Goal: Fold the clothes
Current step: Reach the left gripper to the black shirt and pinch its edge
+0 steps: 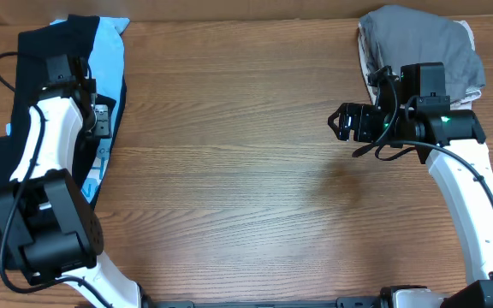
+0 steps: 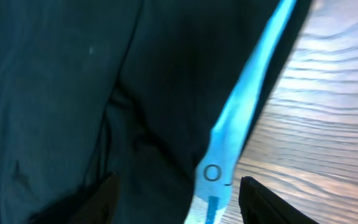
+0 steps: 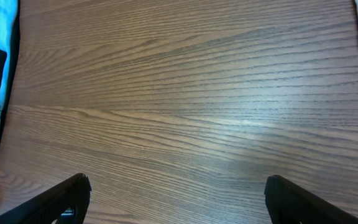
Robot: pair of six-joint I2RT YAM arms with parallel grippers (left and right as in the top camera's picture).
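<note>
Both grippers empty.
The left gripper (image 2: 176, 193) stands part open over the black T-shirt (image 2: 55, 93); the right gripper (image 3: 176, 193) gapes wide above the table (image 3: 185, 93).

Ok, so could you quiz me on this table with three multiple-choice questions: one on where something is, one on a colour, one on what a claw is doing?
1. Where does the grey garment lie?
A. far right corner of the table
B. middle
C. near left corner
2. What colour shows beside the black garment?
A. red
B. light blue
C. yellow
3. The right gripper is:
A. shut on cloth
B. open over bare wood
C. shut, empty
Answers: 1 A, the overhead view shows it there; 2 B, a light blue garment edges out beneath the black; 3 B, its fingers stand apart with only wood between.
</note>
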